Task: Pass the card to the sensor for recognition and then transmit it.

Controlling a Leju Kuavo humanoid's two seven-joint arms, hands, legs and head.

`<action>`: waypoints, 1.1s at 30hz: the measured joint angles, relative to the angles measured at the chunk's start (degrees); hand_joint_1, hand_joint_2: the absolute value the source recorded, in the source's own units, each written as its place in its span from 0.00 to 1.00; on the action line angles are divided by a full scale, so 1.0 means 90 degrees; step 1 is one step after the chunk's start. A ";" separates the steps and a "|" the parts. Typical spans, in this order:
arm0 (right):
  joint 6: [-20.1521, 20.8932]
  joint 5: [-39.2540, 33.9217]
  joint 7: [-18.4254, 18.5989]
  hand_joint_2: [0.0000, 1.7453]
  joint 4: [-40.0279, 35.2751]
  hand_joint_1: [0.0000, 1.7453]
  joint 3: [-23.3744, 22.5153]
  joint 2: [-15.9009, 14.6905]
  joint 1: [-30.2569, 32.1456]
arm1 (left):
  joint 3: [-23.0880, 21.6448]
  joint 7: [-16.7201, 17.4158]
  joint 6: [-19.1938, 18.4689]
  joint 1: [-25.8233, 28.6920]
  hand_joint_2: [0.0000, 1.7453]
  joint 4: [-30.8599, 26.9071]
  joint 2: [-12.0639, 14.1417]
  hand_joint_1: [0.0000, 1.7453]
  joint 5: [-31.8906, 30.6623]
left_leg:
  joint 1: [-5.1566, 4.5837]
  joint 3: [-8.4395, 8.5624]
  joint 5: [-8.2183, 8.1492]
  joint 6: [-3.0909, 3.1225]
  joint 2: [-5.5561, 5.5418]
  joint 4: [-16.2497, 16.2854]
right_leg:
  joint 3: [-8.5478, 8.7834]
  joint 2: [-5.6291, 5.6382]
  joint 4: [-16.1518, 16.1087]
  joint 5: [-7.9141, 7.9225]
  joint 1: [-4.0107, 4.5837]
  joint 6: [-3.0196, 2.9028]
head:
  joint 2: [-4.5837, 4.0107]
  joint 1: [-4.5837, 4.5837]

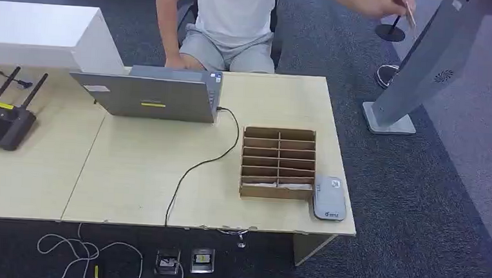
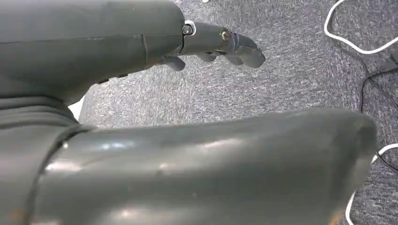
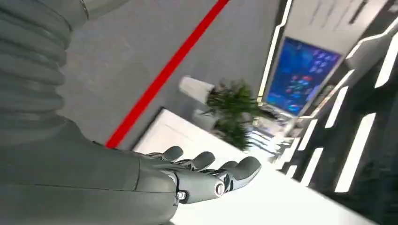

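Observation:
A small grey card sensor (image 1: 329,197) lies flat on the table's near right corner, right beside a wooden slotted card box (image 1: 278,161). At the far right, a person's outstretched hand (image 1: 387,4) holds a thin card (image 1: 410,17) up beyond the table. My left hand (image 2: 220,43) hangs over grey carpet with its fingers apart from the thumb and nothing in it. In the right wrist view, my right hand (image 3: 206,176) is raised with its fingers stretched out and holds nothing.
The person sits behind the wooden table (image 1: 138,171) at a grey laptop (image 1: 149,94), whose black cable (image 1: 193,168) runs over the front edge. A black remote controller lies at the left. A grey slanted kiosk (image 1: 422,66) stands on the carpet to the right.

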 joint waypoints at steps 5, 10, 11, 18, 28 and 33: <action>0.0049 0.0726 -0.0092 1.00 -0.0736 0.00 0.0721 0.0404 0.0044 | -0.0049 0.0002 -0.0038 -0.0013 0.00 0.0000 -0.0005 0.00 -0.0066 | 0.0003 0.0007 0.0009 -0.0005 -0.0011 0.0001 | -0.0004 -0.0008 0.0000 0.0000 0.0003 0.0000 | 0.0000 -0.0002; 0.0143 0.1202 -0.0153 1.00 -0.1219 0.00 0.1131 0.0668 0.0060 | -0.0087 0.0002 -0.0058 -0.0003 0.00 0.0002 0.0000 0.00 -0.0107 | 0.0003 -0.0011 0.0017 -0.0002 -0.0040 0.0000 | -0.0007 -0.0029 0.0001 0.0000 0.0003 0.0000 | 0.0000 0.0000; 0.0163 0.1329 -0.0177 1.00 -0.1323 0.00 0.1231 0.0729 0.0071 | -0.0095 0.0002 -0.0061 -0.0006 0.00 0.0002 0.0002 0.00 -0.0112 | 0.0003 -0.0009 0.0017 -0.0002 -0.0036 0.0000 | -0.0009 -0.0024 0.0001 0.0000 0.0003 0.0000 | 0.0000 0.0000; 0.0197 0.2207 -0.0333 1.00 -0.1760 0.00 0.1734 0.1083 0.0086 | -0.0141 0.0002 -0.0075 -0.0004 0.00 0.0002 0.0002 0.00 -0.0175 | 0.0004 -0.0012 0.0020 -0.0004 -0.0044 0.0000 | -0.0009 -0.0036 0.0001 0.0000 0.0003 0.0000 | 0.0000 -0.0002; -0.0554 0.3548 -0.1054 1.00 -0.1779 0.00 0.2462 0.1795 -0.0076 | -0.0226 0.0019 -0.0151 -0.0033 0.00 0.0002 0.0012 0.00 -0.0289 | 0.0010 -0.0019 0.0023 -0.0008 -0.0045 0.0000 | -0.0012 -0.0037 0.0005 0.0000 0.0010 -0.0001 | 0.0000 0.0000; -0.1117 0.4294 -0.1484 1.00 -0.1580 0.00 0.2882 0.2368 -0.0158 | -0.0292 0.0075 -0.0221 -0.0072 0.00 0.0002 0.0034 0.00 -0.0338 | 0.0013 -0.0012 0.0023 -0.0009 -0.0031 0.0000 | -0.0020 -0.0015 0.0007 0.0000 0.0012 -0.0001 | 0.0000 0.0000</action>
